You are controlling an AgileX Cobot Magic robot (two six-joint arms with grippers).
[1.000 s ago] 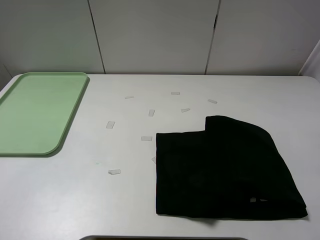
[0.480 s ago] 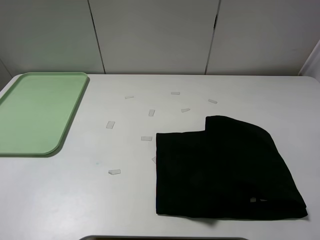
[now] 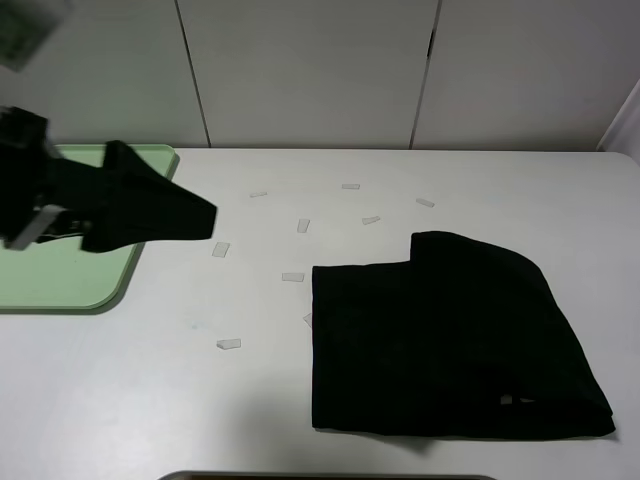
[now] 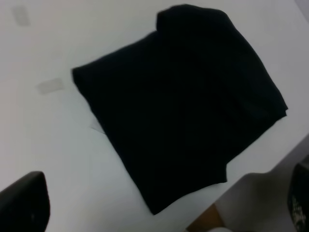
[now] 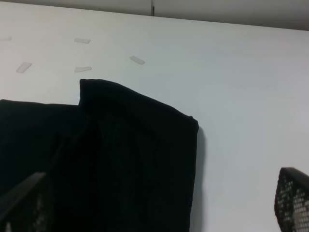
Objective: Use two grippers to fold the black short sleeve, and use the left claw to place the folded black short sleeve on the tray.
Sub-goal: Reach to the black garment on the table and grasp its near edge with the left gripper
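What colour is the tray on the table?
The tray is plain pale green; the exterior high view shows it best.

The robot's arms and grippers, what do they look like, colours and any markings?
The left arm is black, blurred in the high view, with a pale metal-looking piece on its side. The left gripper has black fingers. The right gripper has black fingers too, one with a finely dotted pad. The right arm is out of view; no cables or markings can be made out.
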